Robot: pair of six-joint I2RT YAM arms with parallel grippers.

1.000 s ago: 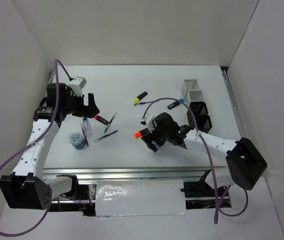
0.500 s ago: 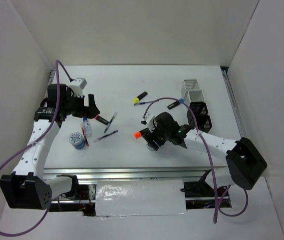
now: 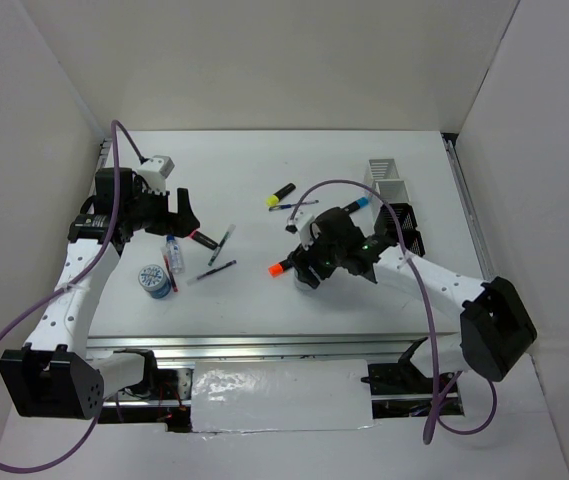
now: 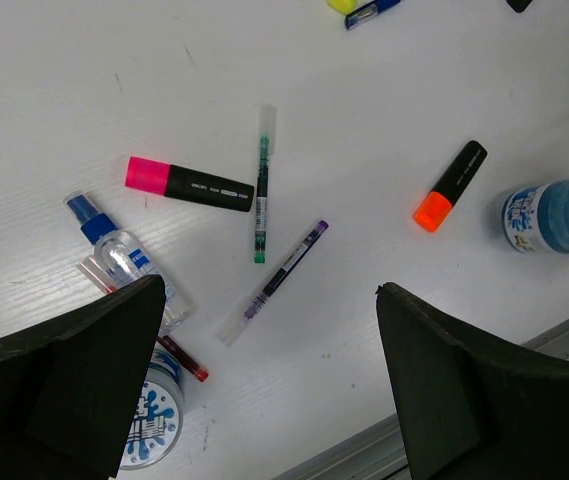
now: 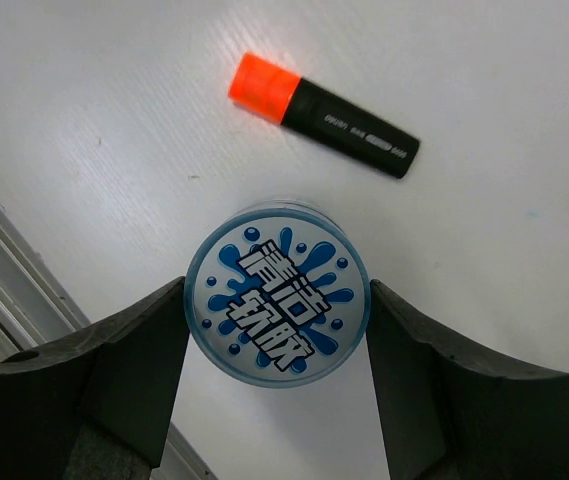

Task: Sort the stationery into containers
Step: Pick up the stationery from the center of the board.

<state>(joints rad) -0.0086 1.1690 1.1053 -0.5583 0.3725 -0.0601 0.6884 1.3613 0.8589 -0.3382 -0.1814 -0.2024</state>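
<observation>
On my overhead feed, the left arm (image 3: 74, 285) at lower left and the right arm (image 3: 434, 285) at lower right both have white link shells joined by black joint housings. Each has a blocky black base unit (image 3: 49, 385) and a looping purple cable (image 3: 115, 135). A small white box (image 3: 157, 166) sits on the wrist at upper left, and on the wrist feeds the left gripper (image 4: 269, 290) and right gripper (image 5: 276, 295) show matte black, wedge-shaped fingers (image 4: 74, 390).

White table (image 3: 244, 165) — highlighters (image 4: 189, 182), pens (image 4: 261, 185), bottle (image 4: 124, 255), lidded jar (image 3: 152, 279), mesh bins (image 3: 386, 180) on it.
</observation>
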